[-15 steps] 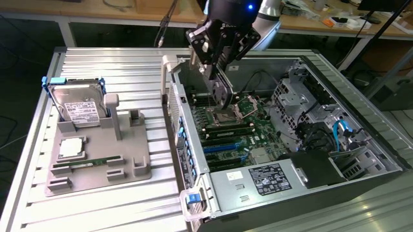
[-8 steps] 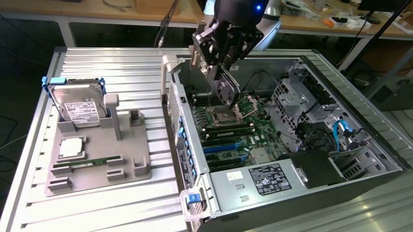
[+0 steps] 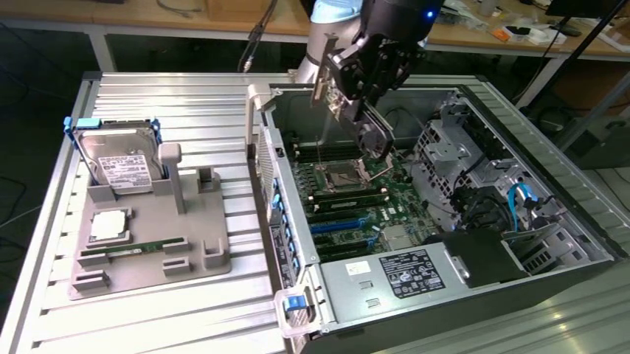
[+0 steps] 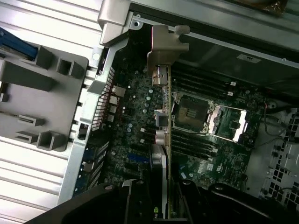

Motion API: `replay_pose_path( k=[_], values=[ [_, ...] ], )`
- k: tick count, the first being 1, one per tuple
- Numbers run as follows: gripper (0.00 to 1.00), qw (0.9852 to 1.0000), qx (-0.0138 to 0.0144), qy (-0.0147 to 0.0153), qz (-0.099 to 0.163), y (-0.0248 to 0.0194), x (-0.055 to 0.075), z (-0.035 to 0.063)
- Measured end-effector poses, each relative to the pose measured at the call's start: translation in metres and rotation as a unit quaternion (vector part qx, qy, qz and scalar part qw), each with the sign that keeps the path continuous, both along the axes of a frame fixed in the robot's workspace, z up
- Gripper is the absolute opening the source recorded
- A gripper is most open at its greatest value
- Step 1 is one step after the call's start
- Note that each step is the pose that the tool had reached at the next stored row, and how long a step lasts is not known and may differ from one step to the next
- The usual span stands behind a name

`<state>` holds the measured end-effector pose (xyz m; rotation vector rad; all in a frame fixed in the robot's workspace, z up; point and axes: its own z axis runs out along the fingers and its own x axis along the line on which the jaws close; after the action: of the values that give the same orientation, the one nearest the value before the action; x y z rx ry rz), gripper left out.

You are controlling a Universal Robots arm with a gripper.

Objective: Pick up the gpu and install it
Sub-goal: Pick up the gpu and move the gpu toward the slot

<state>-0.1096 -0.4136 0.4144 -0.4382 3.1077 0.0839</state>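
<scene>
In the exterior view the gripper (image 3: 367, 99) hangs over the open computer case (image 3: 283, 193) with its jaws pinching the gpu (image 3: 343, 103). The card is held on edge, so it shows as little more than a thin dark blade running down and away from the fingers. Its pale metal bracket (image 3: 320, 99) is the end farthest from the jaws, on the side toward the case's slotted wall. Below the jaws lies the motherboard (image 3: 359, 199). The card appears to hang clear of it, above the region of the processor socket (image 3: 344, 173), while the blue slots (image 3: 340, 225) lie off to one side of the jaws and lower on the board. In the wrist view the gripper (image 4: 161, 207) shows as two dark fingers (image 4: 135, 200) closed on either face of the gpu (image 4: 160, 158). The card's long axis runs straight out from between them, ending in the bracket (image 4: 166, 46) close to the rim of the case (image 4: 117, 21). The processor socket (image 4: 191, 112) sits to one side of that line and the blue slots (image 4: 138, 158) to the other, with the card's edge running between them. Judged from this, the card is not seated in any slot, and the matter that counts is how its lower edge lines up with the slot beneath it.
</scene>
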Motion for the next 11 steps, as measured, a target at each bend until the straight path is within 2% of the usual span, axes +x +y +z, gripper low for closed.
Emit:
replay_pose_path(
  k=[3, 8, 11],
  values=[
    [0.27, 1.0, 0.0001, 0.0, 0.006, 0.0, 0.0059, -0.0001],
    [0.27, 1.0, 0.0001, 0.0, 0.006, 0.0, 0.0073, -0.0001],
    [0.27, 0.9999, 0.0, 0.0, -0.012, 0.0, 0.0076, -0.0002]
  ],
)
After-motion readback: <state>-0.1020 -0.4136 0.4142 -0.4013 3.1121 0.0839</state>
